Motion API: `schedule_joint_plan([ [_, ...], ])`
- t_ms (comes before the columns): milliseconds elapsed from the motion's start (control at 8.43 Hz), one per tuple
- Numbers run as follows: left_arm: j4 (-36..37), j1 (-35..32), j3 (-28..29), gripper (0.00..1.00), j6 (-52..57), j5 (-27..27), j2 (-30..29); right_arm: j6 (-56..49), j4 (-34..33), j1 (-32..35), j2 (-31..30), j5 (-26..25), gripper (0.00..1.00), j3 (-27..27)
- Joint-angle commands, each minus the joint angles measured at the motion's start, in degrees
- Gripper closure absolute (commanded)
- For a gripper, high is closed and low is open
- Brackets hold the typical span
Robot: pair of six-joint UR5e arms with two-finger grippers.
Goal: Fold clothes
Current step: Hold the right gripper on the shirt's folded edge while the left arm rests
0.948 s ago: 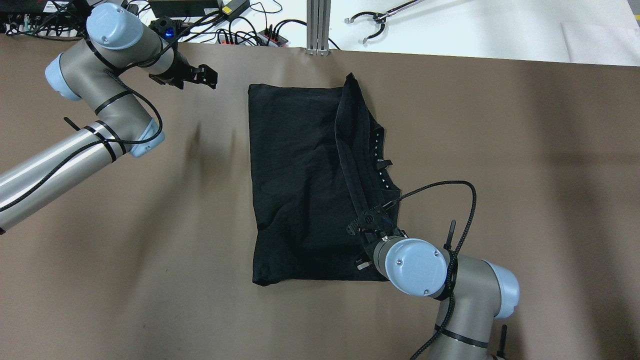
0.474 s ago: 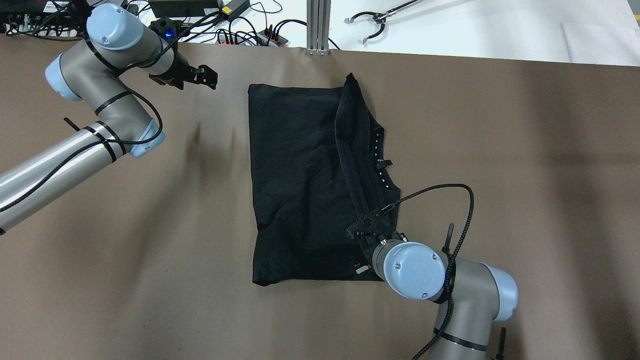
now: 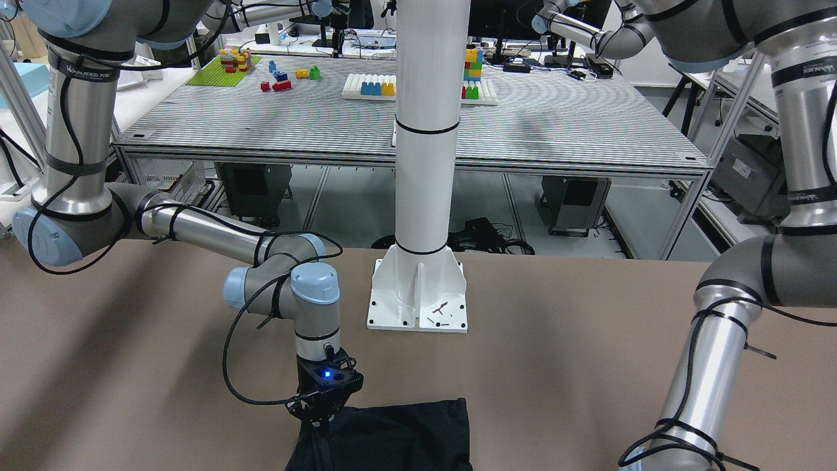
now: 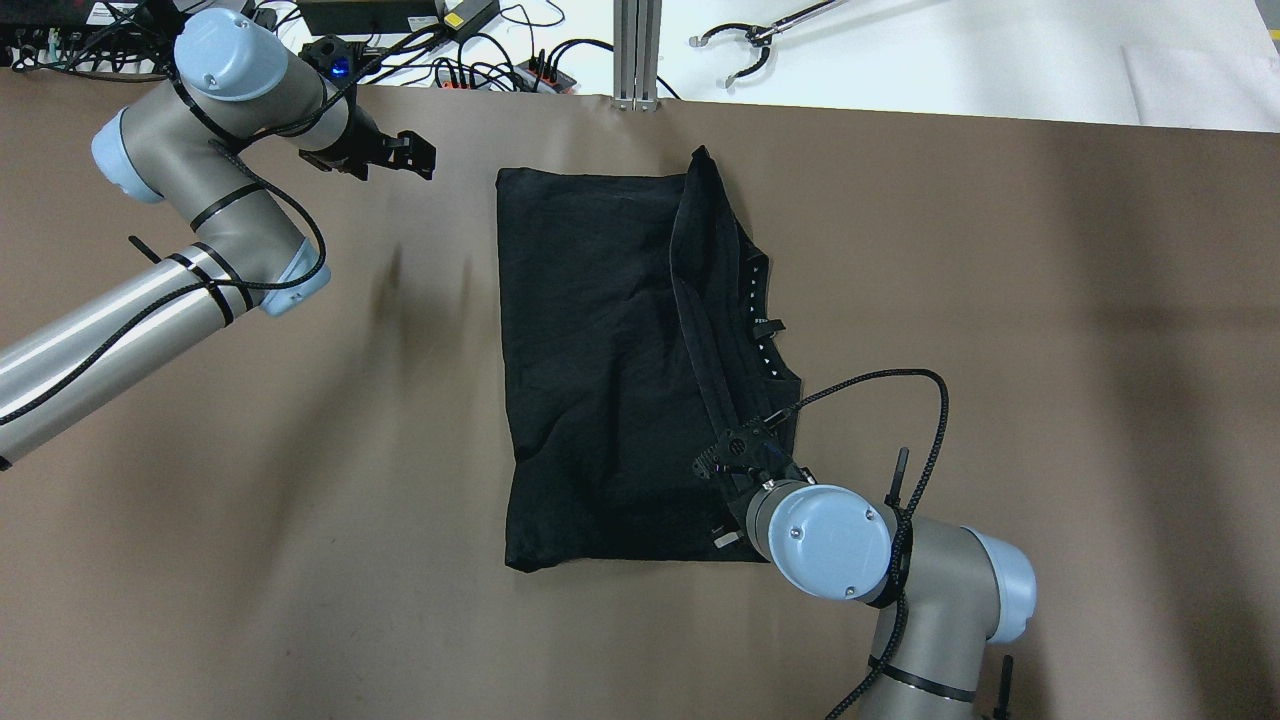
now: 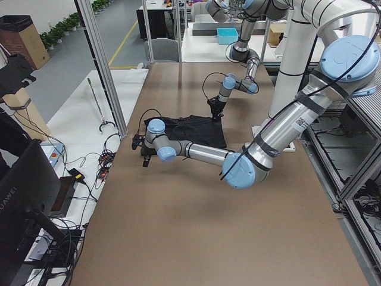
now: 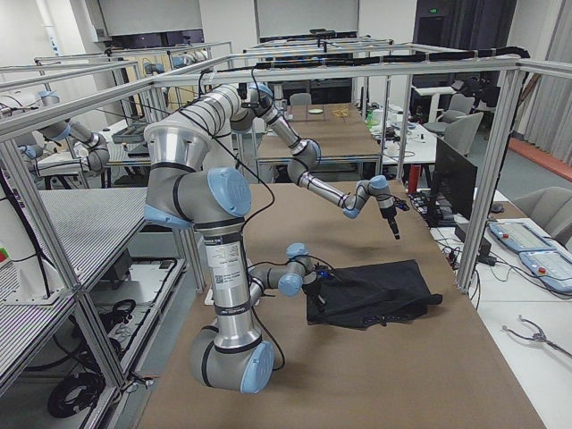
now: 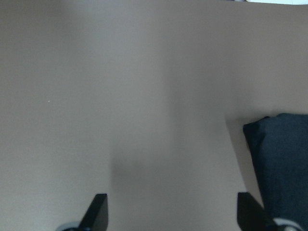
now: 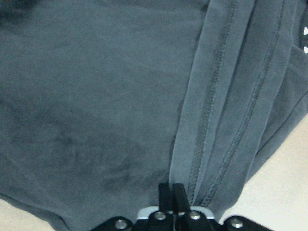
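Two grippers, one garment. The clothes (image 4: pixel 600 350) lie at the middle of the table (image 4: pixel 1000 300), long axis running away from the robot. Right gripper (image 8: pixel 172 191) is clamped on the stitched hem (image 8: pixel 211 120) at the near right corner, and a ridge of fabric rises from it toward the far edge. The flat body lies to its left, the likely direction of the fold. Left gripper (image 4: pixel 418 156), fingers spread and empty, hovers over bare table beside the far left corner. White marks inside the neckline are too small to read

Brown table (image 4: pixel 300 600), aluminium-framed lab benches (image 3: pixel 556 124)
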Motion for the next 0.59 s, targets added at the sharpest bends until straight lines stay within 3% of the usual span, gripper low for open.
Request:
schedule_joint_plan([
  [0, -0.03, 0.04, 0.00, 0.06, 0.01, 0.00, 0.00, 0.00, 0.05, -0.02, -0.21, 0.00, 0.63, -0.11],
  [119, -0.03, 0.04, 0.00, 0.06, 0.01, 0.00, -0.09, 0.00, 0.23, -0.02, -0.38, 0.00, 0.63, -0.11],
  [237, 0.06, 0.04, 0.00, 0.06, 0.01, 0.00, -0.09, 0.00, 0.23, -0.02, -0.39, 0.00, 0.71, -0.11],
  [474, 0.06, 0.13, 0.00, 0.06, 0.01, 0.00, -0.09, 0.00, 0.23, 0.06, -0.39, 0.00, 1.00, -0.20],
])
